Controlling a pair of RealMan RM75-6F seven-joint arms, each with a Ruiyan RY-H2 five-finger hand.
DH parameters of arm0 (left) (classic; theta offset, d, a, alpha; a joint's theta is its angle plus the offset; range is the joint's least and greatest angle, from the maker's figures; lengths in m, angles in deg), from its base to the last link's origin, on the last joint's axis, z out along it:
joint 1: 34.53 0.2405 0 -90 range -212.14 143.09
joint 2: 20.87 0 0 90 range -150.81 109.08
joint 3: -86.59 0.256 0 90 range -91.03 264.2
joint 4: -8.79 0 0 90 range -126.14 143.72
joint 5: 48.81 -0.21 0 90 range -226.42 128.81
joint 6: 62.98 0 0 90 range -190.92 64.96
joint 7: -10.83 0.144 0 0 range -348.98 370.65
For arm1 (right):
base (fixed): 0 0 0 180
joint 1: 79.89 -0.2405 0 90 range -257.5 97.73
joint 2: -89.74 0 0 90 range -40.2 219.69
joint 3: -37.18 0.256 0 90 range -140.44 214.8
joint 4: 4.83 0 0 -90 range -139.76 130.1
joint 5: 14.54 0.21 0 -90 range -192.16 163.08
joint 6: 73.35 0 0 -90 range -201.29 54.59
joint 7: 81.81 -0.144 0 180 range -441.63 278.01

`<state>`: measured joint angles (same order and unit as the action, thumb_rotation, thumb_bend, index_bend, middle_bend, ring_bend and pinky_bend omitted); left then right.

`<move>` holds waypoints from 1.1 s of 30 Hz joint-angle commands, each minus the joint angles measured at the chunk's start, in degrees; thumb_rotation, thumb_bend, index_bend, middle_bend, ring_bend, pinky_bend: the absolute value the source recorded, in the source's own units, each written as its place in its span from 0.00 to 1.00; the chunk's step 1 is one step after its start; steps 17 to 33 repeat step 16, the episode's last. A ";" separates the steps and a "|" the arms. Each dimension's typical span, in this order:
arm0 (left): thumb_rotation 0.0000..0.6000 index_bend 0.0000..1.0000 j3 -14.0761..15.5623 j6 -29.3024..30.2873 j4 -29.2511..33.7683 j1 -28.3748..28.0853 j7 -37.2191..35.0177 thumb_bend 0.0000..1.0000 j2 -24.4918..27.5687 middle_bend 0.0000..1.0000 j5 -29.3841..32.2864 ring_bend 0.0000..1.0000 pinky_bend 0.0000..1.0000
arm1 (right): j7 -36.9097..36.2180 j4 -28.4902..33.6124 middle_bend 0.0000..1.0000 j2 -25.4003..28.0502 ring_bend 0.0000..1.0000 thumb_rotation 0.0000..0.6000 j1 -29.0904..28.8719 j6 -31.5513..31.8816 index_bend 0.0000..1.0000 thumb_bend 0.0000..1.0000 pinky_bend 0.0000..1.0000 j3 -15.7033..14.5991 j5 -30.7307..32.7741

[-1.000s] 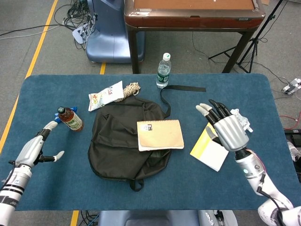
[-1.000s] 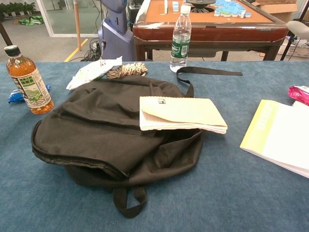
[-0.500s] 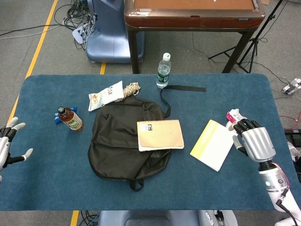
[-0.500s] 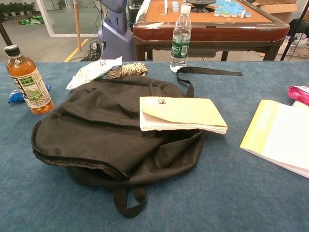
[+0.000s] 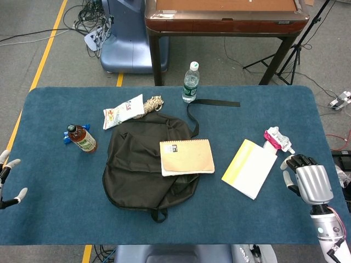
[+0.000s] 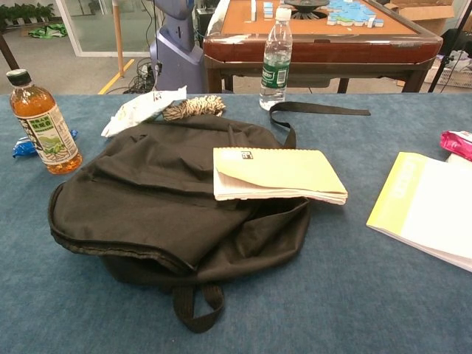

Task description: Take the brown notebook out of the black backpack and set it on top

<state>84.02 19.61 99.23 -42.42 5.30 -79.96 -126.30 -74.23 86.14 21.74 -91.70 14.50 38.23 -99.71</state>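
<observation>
The black backpack (image 5: 143,164) lies flat in the middle of the blue table, also filling the chest view as backpack (image 6: 162,199). The brown notebook (image 5: 186,157) rests closed on top of its right half, seen closer as notebook (image 6: 276,173). My left hand (image 5: 6,181) hovers at the table's far left edge with fingers spread, holding nothing. My right hand (image 5: 308,181) is at the table's right front, back of the hand up, holding nothing. Both hands are well away from the backpack. The chest view shows neither hand.
A tea bottle (image 5: 82,138) stands left of the backpack. A snack bag (image 5: 123,110), a rope bundle (image 5: 153,103) and a water bottle (image 5: 190,82) sit behind it. A yellow booklet (image 5: 249,168) and a pink packet (image 5: 276,138) lie to the right. A wooden table (image 5: 225,16) stands beyond.
Both hands drew back outward: the left from near the tea bottle to the left edge, the right from above the yellow booklet to the right front. Notebook and backpack stayed put.
</observation>
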 commanded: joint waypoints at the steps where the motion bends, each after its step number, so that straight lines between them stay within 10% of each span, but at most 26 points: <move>1: 1.00 0.19 0.45 0.64 0.25 0.97 1.30 0.24 -0.57 0.00 -0.37 0.01 0.02 | 0.13 -0.02 0.44 -0.40 0.34 1.00 0.52 -0.02 0.52 0.50 0.45 0.22 0.46; 33: 1.00 0.19 0.02 1.25 -1.37 1.83 2.98 0.24 -3.17 0.00 -1.78 0.01 0.02 | 2.04 2.98 0.44 0.96 0.34 1.00 0.48 -5.91 0.53 0.50 0.45 0.38 2.41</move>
